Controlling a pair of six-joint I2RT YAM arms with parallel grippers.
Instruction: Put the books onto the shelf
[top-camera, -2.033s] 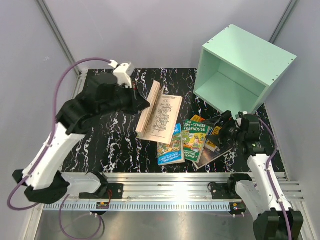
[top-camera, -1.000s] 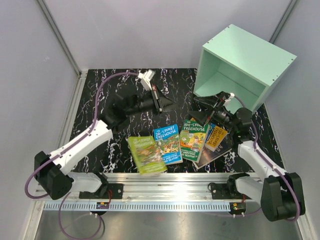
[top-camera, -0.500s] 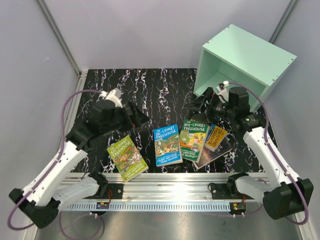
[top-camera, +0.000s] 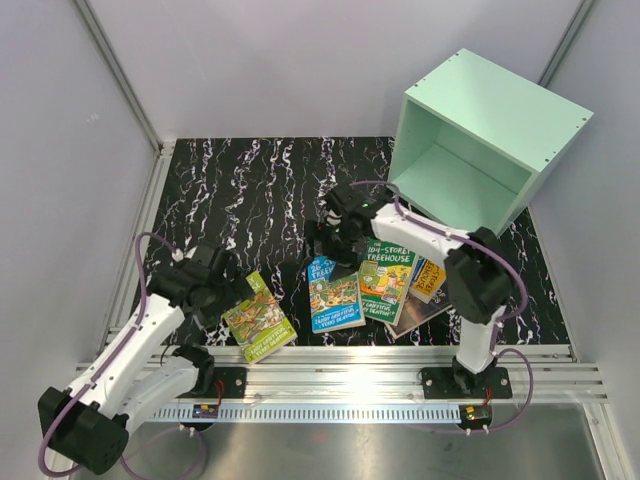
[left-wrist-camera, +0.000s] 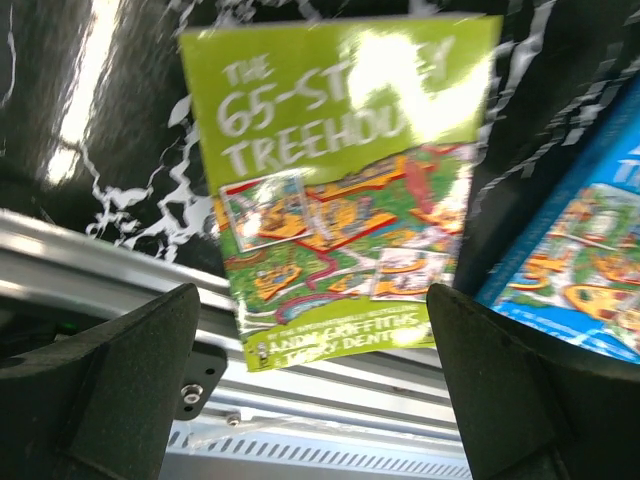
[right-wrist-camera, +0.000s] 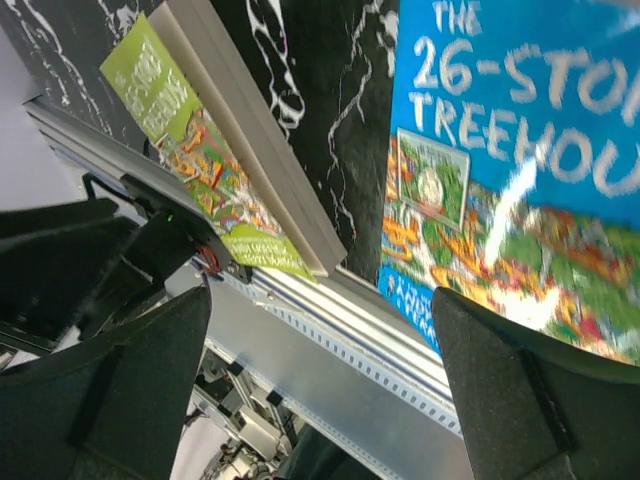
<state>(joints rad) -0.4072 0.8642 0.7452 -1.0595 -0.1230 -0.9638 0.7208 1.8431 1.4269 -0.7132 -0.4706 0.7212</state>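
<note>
Books: we count five paperbacks lying flat toward the near edge of the black marbled tabletop (top-camera: 250, 190); none is in the shelf (top-camera: 480, 140) yet.
Shelf: a mint-green cube at the far right corner, its open face turned toward the near left, with nothing visible inside.
65-Storey Treehouse (top-camera: 258, 318): the leftmost book, apart from the rest. Its long axis slants from far left to near right, and its near end reaches over the aluminium rail (top-camera: 380, 357).
26-Storey Treehouse (top-camera: 335, 297): at the middle of the near edge, long axis roughly near to far, just beside the 104-Storey Treehouse (top-camera: 388, 282).
Right-hand pile: an orange-blue paperback (top-camera: 433, 278) and a dark paperback (top-camera: 430, 308), partly under the 104-Storey Treehouse.
Left gripper (top-camera: 232, 292): fingers spread wide and holding nothing, at the far-left edge of the 65-Storey Treehouse. In its wrist view the cover lies in the gap, its long axis running out between the fingers.
Right gripper (top-camera: 325, 252): fingers equally wide and empty, above the far end of the 26-Storey Treehouse. In its wrist view the cover sits off toward one finger.
Relation that matters: we judge each arm nearest its own book, but the shelf lies well apart from the left one, on the right arm's side.
Risk: thin flat covers offer little edge, though the end over the rail may help.
</note>
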